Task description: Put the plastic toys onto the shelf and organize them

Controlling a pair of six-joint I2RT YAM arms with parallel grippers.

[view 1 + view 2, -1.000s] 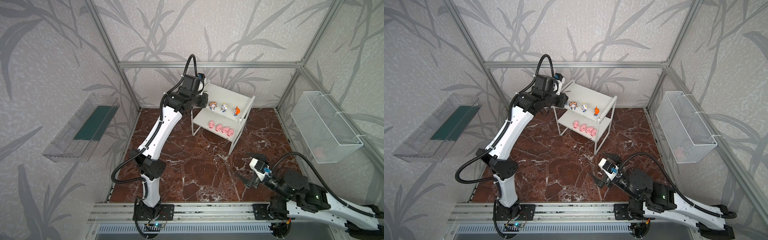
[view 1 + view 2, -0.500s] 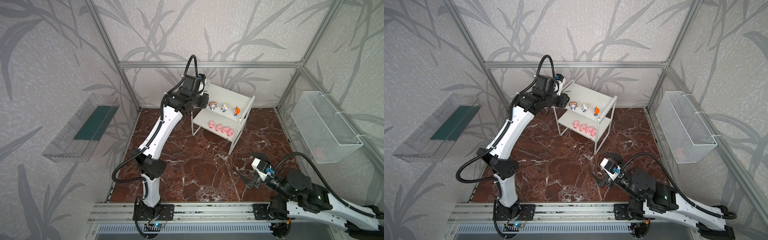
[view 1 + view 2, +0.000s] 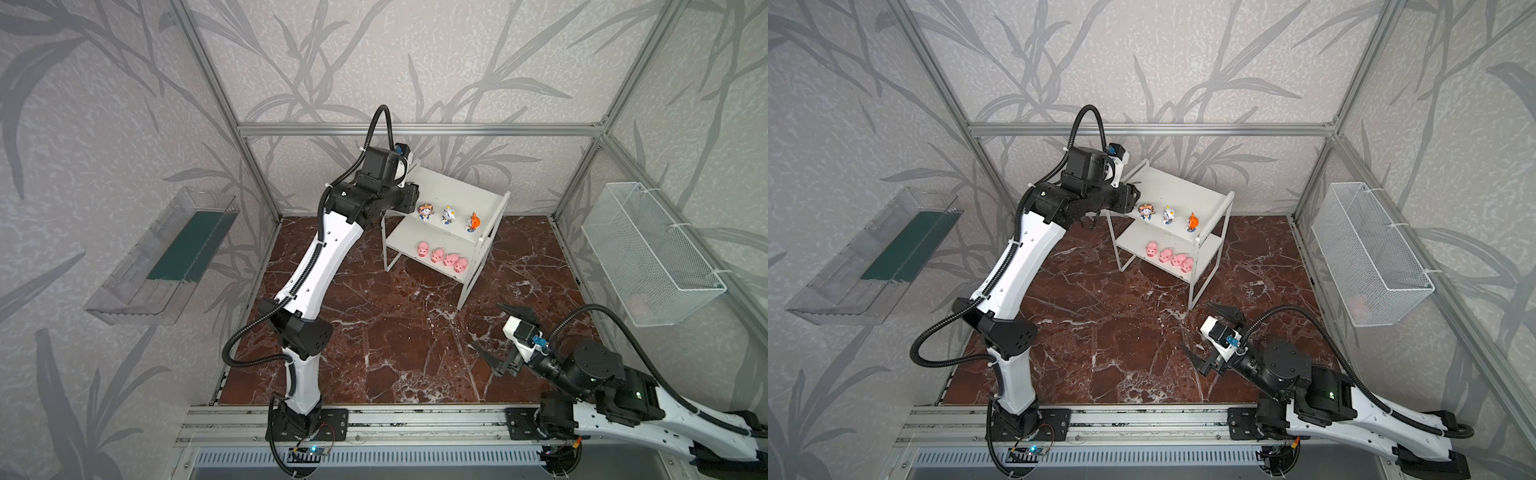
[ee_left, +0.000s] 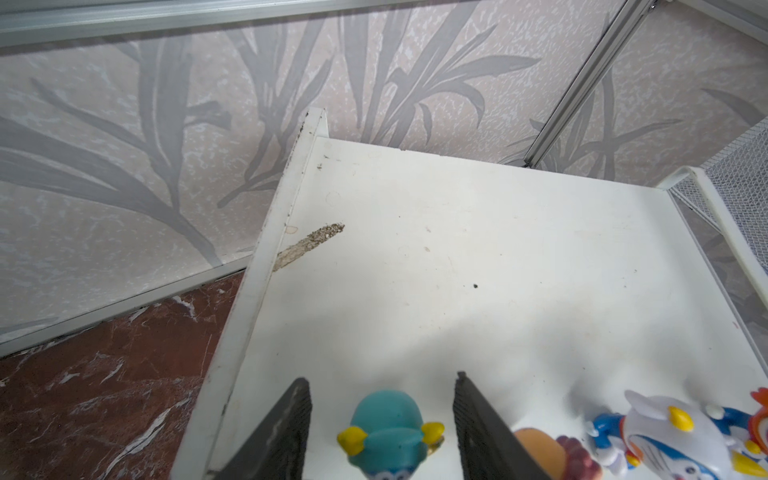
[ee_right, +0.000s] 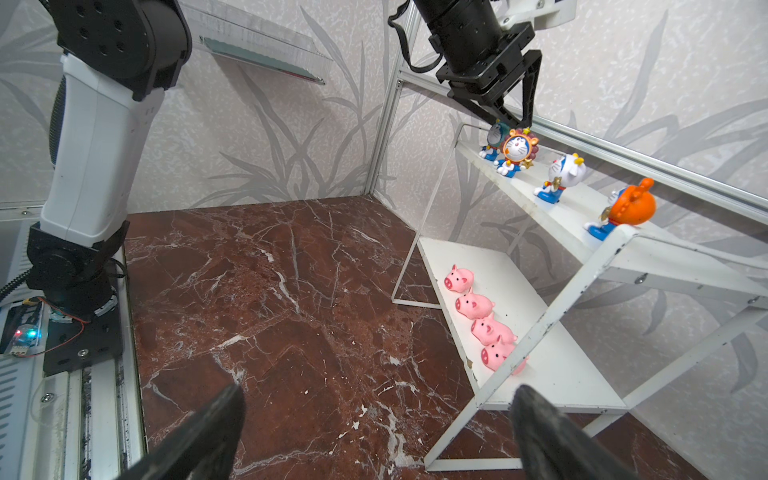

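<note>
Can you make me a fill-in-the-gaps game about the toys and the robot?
There are ____ pink pigs on the lower board of the shelf.
The orange-hatted figurine stands on the ____ board.
The teal-hatted figurine stands ____ the jaws of the left end effector.
The right end effector holds ____.
Missing words: four; upper; between; nothing.

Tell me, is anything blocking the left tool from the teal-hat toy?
Nothing visible does. The left tool stands open astride the teal-capped figurine on the top board of the shelf, a gap on each side. The brown-maned figurine stands just outside one jaw.
</note>
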